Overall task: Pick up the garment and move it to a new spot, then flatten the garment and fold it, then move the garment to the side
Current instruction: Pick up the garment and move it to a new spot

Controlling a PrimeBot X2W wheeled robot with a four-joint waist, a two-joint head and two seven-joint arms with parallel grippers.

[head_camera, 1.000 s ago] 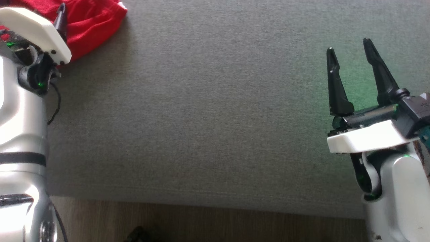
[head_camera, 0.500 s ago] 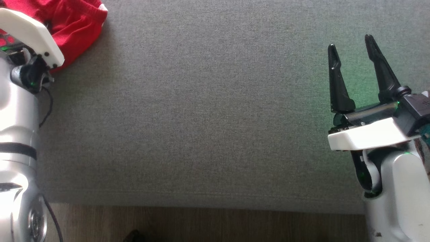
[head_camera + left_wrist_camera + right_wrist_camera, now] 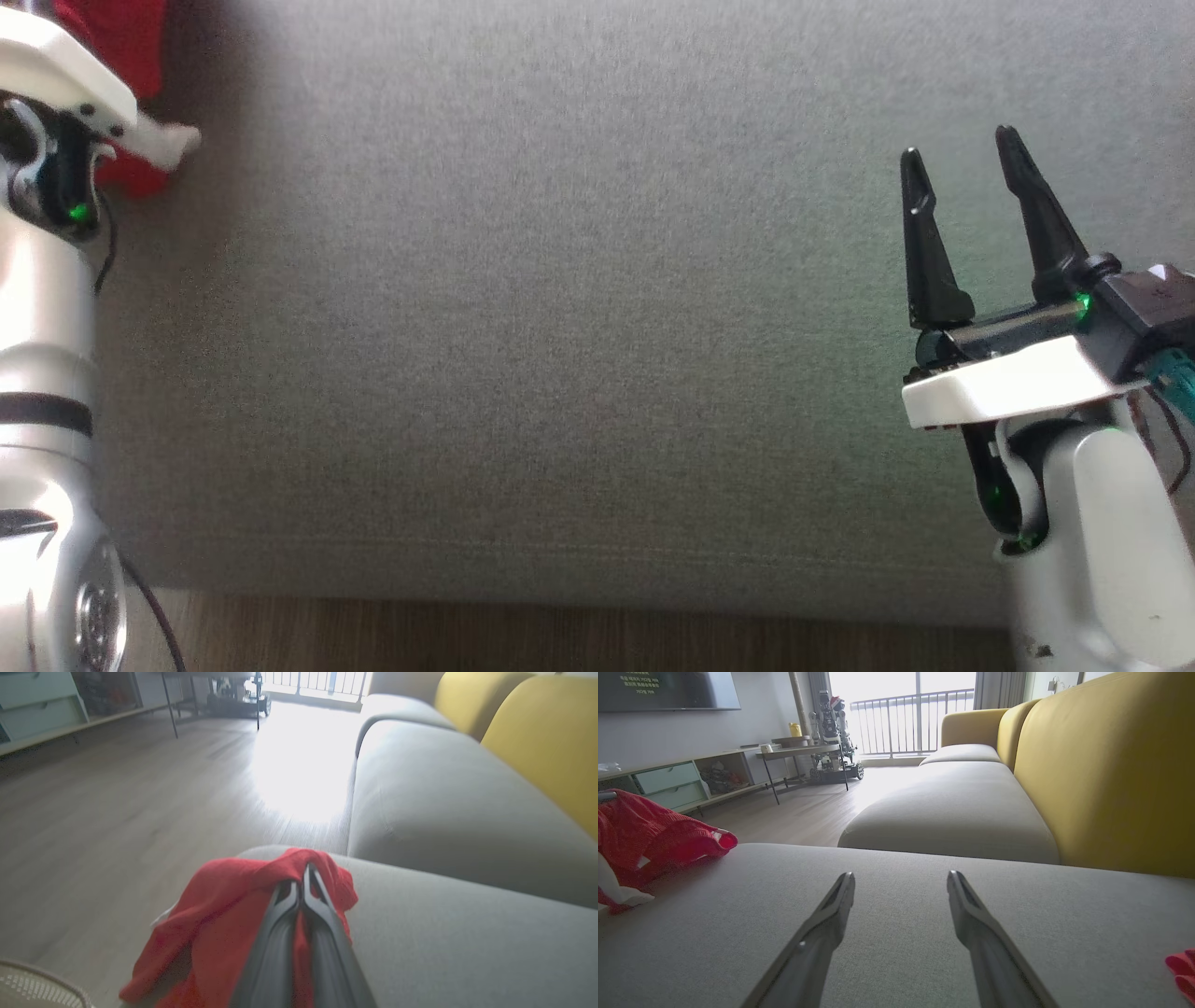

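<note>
Head view: right pincer [image 3: 959, 145] released, fingers spread over the grey sofa seat [image 3: 560, 327]. Red garment [image 3: 131, 47] pokes in at top left corner, by the left arm.

Left wrist: left pincer [image 3: 303, 877] clenched on the garment, bunched up at the seat's edge.

Right wrist: garment's far left, well apart from right pincer.

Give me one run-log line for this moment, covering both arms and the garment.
step: pick and move | left end effector: shut on red garment | right end effector: open, empty, over grey sofa seat
</note>
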